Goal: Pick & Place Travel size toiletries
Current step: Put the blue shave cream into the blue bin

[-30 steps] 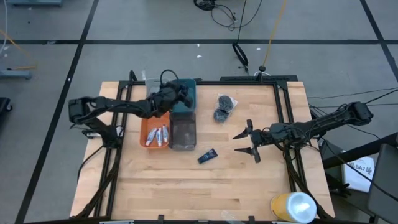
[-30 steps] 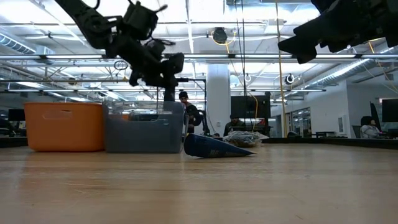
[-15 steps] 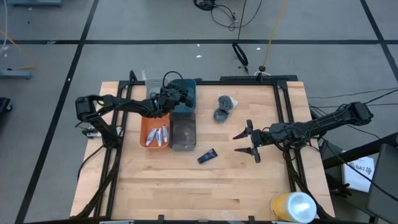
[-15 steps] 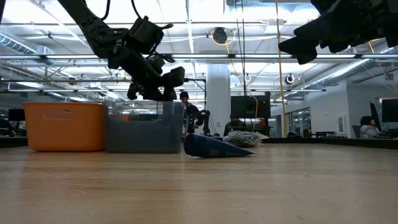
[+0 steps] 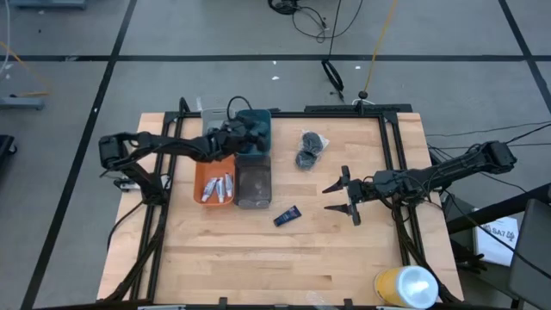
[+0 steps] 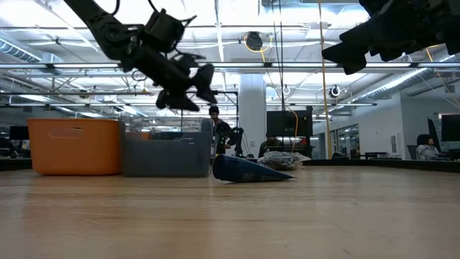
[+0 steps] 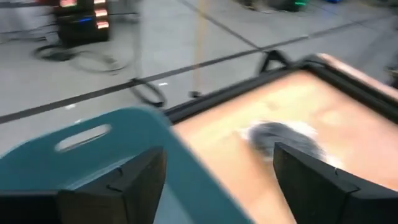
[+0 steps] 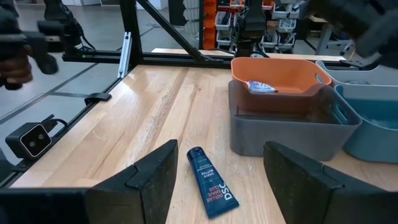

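One dark blue packet (image 5: 287, 215) (image 8: 211, 190) lies flat on the table near the grey bin (image 5: 254, 182). Two dark grey puffs (image 5: 308, 148) sit on the wood toward the far edge. White tubes (image 5: 217, 186) lie in the orange bin (image 5: 200, 179). My left gripper (image 5: 255, 137) (image 7: 219, 152) hovers open and empty above the teal bin (image 5: 261, 120) (image 7: 93, 146). My right gripper (image 5: 327, 198) (image 8: 221, 149) hangs open above the table, right of the packet. The oval bottles do not show.
The orange, grey and teal bins stand close together left of centre, with a clear bin (image 5: 209, 120) at the far edge. A big yellow cylinder (image 5: 405, 287) stands at the near right corner. Bare wood lies along the near side of the table.
My left gripper dipped a little toward the teal bin and opened wider above it, staying over the same spot. My right gripper and the packet kept still.
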Available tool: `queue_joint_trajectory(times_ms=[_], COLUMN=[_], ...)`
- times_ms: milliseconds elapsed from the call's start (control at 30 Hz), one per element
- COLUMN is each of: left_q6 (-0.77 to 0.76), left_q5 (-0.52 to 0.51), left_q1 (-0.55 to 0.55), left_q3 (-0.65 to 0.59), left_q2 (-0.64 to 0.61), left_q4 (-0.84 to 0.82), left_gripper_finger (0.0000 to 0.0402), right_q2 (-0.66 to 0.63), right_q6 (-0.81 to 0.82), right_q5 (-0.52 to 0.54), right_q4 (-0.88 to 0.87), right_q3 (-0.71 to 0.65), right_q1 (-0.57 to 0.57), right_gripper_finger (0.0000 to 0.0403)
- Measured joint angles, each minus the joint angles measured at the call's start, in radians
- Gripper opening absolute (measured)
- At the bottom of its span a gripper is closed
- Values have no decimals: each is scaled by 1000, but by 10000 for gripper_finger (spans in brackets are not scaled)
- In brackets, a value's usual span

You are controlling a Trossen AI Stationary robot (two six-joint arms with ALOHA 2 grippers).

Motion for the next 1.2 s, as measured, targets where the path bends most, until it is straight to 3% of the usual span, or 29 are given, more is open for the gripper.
queue_joint_trajectory(times_ms=[267,367,533,700,833,1200], left_q6=[11,27,116,154,157,158], left_q5=[163,165,158,123,84,72], left_q1=[-69,-111,-207,-296,-342,-424], left_q3=[0,0,0,0,0,0], left_q2=[-177,-250,-331,-343,-343,-343], left_q4=[36,44,44,23,-17,-82], left_gripper_finger=[295,294,294,294,294,294], right_q2=[43,144,383,606,747,983], right_q6=[84,67,46,-23,-47,-79], right_q5=[49,106,105,97,31,-8], right_q4=[25,95,172,163,132,39], right_q3=[0,0,60,182,291,474], right_q1=[0,4,7,7,7,-9], right_gripper_finger=[222,220,220,223,228,264])
